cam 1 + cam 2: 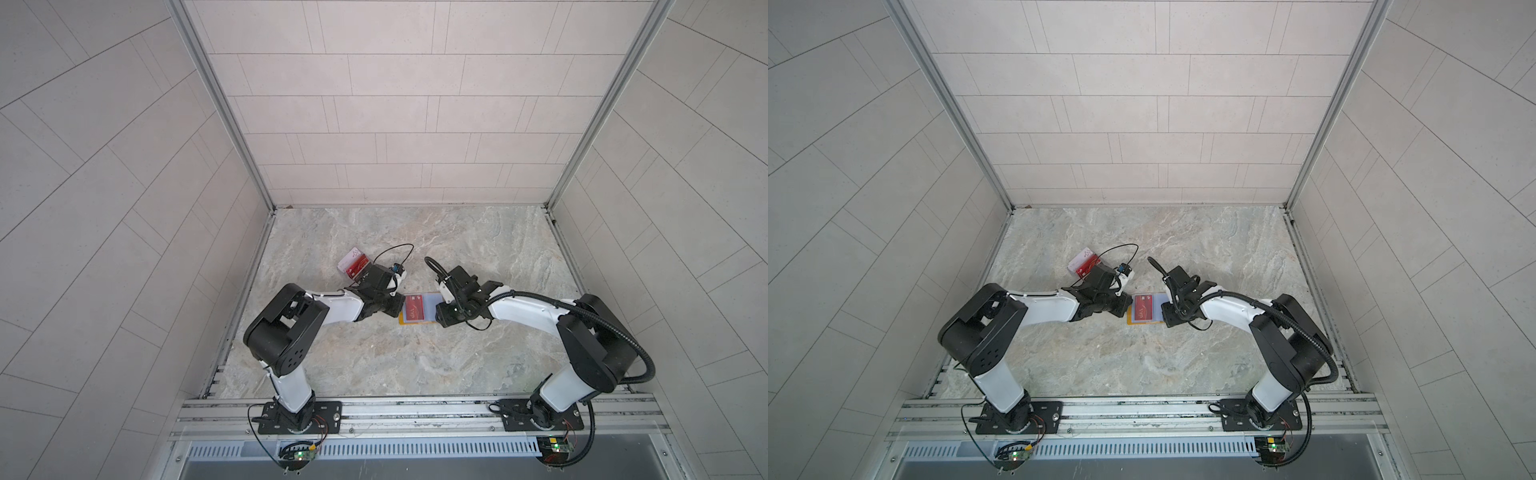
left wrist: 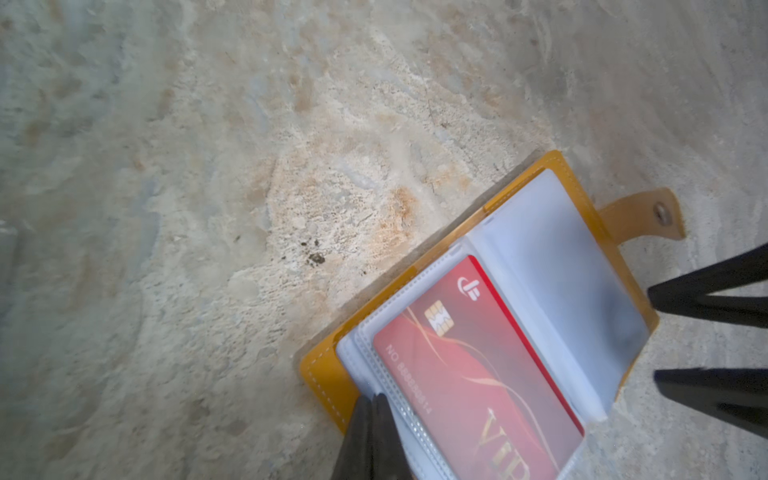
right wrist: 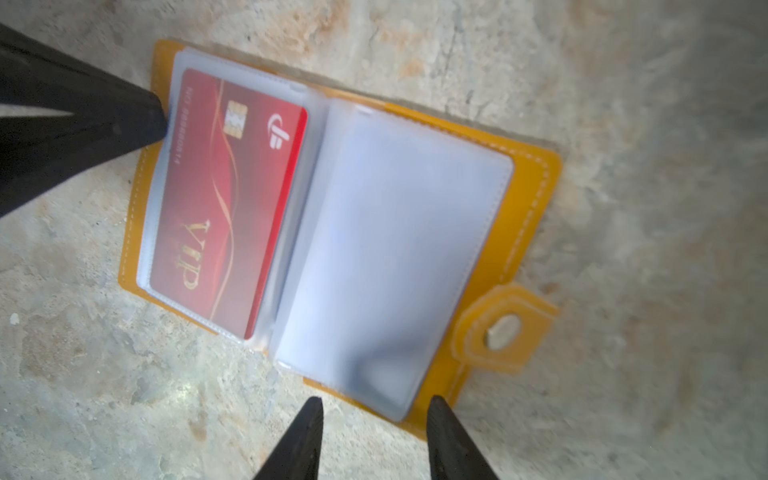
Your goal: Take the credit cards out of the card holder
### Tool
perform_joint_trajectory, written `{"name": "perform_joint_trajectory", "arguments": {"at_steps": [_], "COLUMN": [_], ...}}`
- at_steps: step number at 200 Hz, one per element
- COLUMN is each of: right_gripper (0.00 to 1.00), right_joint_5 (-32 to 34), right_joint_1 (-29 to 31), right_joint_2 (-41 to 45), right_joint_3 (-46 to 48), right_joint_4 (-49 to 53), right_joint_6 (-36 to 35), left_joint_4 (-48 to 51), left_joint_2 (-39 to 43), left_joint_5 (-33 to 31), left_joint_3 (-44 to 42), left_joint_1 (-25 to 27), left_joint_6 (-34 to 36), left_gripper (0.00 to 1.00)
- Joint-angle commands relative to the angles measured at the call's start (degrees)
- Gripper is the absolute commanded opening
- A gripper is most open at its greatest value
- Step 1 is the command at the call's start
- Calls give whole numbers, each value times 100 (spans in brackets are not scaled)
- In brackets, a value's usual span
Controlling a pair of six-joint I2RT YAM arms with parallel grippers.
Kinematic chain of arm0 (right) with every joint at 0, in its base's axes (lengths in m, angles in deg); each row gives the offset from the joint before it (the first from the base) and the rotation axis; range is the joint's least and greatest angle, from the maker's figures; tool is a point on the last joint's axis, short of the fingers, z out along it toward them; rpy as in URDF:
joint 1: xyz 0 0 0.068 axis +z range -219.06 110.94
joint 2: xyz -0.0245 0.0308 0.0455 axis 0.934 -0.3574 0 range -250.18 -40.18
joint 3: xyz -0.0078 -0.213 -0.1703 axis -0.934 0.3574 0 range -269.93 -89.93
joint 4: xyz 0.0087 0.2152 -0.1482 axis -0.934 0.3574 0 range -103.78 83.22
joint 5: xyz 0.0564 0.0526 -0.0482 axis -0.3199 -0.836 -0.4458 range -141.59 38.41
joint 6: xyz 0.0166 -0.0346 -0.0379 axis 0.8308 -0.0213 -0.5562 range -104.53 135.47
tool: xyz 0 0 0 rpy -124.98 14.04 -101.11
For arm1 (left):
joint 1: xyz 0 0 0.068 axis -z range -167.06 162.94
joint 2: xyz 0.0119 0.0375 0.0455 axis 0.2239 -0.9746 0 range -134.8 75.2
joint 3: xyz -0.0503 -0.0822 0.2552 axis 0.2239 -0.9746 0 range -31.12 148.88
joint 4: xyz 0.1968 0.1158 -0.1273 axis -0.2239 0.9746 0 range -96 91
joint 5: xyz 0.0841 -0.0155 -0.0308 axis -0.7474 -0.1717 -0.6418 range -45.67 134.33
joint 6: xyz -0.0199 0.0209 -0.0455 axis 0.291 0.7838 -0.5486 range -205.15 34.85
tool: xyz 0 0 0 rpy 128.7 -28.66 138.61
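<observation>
The mustard-yellow card holder [image 1: 401, 322] [image 1: 1129, 322] [image 2: 324, 374] [image 3: 528, 187] lies open on the marble table between both arms. A red VIP credit card [image 1: 415, 309] [image 1: 1143, 308] [image 2: 465, 374] [image 3: 224, 208] sits in its left clear sleeve; the right sleeve [image 3: 395, 249] looks blank. My left gripper [image 2: 374, 397] [image 3: 158, 120] is shut, its tips resting on the sleeve's outer edge beside the red card. At the holder's opposite corner my right gripper [image 3: 376, 399] [image 2: 652, 332] is open, with nothing between its fingers. The snap tab [image 3: 503, 328] curls up beside it.
A clear plastic box [image 1: 354, 266] [image 1: 1084, 264] holding a red card and a whitish card stands behind my left wrist, towards the back left. Metal frame rails border the table on both sides and at the front.
</observation>
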Motion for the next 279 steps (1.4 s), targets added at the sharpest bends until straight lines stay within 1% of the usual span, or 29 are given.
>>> {"name": "perform_joint_trajectory", "arguments": {"at_steps": [1,13,21,41,64,95,147,204,221,279], "right_gripper": [46,48,49,49,48,45,40,35,32,31], "right_joint_5": [509,315,-92,-867,-1306,-1917,-2069,-2245,-2257,-2324], "right_joint_1": [58,41,-2,-124,-180,-303,-388,-480,-500,-520], "right_joint_2": [315,357,359,209,-29,-387,-925,-1141,-1213,-1400], "right_joint_3": [-243,-301,-283,-333,-479,-629,-743,-577,-570,-528], "right_joint_4": [575,513,342,-58,-356,-787,-1043,-1334,-1363,-1493], "right_joint_6": [-71,-118,-138,12,161,463,793,1013,1062,1175], "left_joint_4": [583,580,561,533,457,438,398,392,402,455], "left_joint_2": [-129,-130,-120,-103,-100,-125,-71,-63,-56,-40], "left_joint_5": [-140,-135,-123,-74,-14,17,23,12,7,-2], "left_joint_3": [56,72,72,70,32,-14,-90,-153,-144,-131], "left_joint_1": [21,24,23,26,26,26,26,25,26,26], "left_joint_6": [156,157,157,140,113,139,146,147,148,174], "left_gripper": [0,0,0,0,0,0,0,0,0,0]}}
